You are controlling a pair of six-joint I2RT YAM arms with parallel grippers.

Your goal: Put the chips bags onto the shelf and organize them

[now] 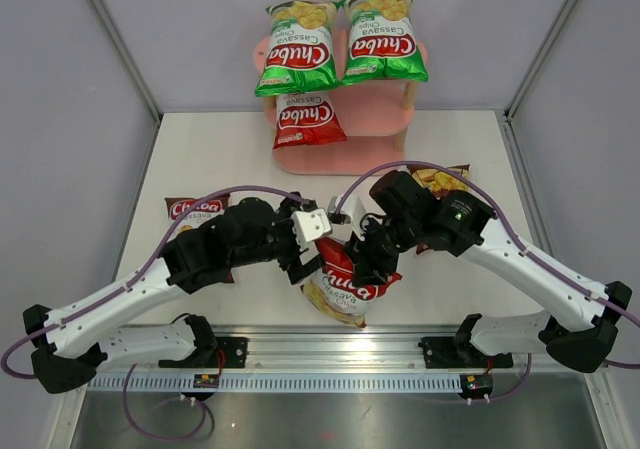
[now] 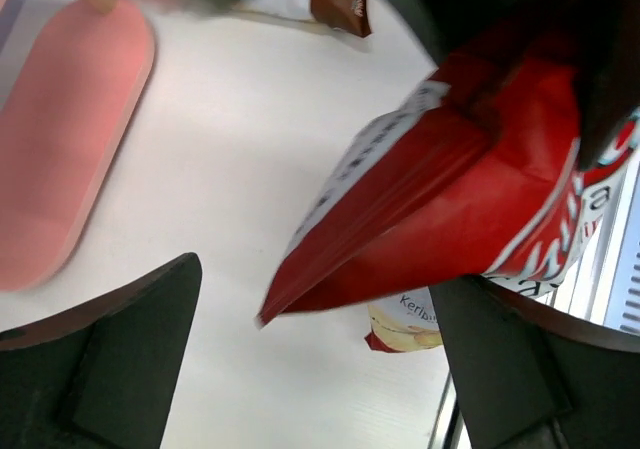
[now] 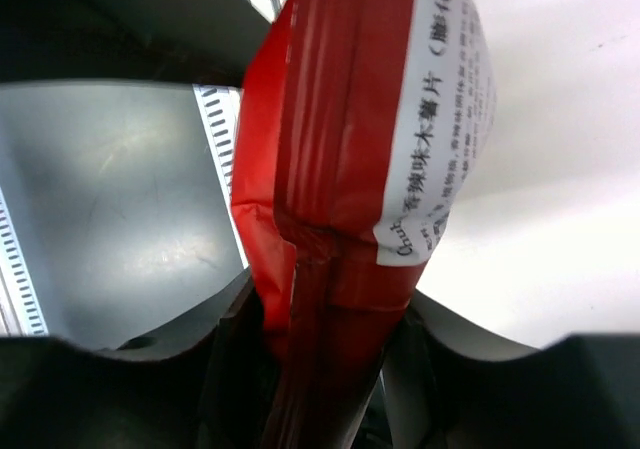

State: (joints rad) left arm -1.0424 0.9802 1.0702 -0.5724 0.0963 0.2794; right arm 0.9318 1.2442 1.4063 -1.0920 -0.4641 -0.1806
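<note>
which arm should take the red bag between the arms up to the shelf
Right. The right gripper is clamped on the red bag at its seam, so it could probably carry it straight to the shelf. The left gripper is open beside the bag, gripping nothing.

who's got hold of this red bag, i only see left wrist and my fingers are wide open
Observer: The right gripper has it. The right wrist view shows its fingers clamped on the red bag at the seam.
Operator: ok how full is the shelf
Observer: Two green bags lie side by side on the top tier of the shelf, and a second red bag lies on a lower tier, at its left.
Operator: where are the brown ones
Observer: Both on the table: one brown bag partly under the left arm, the other brown bag behind the right arm.
</note>
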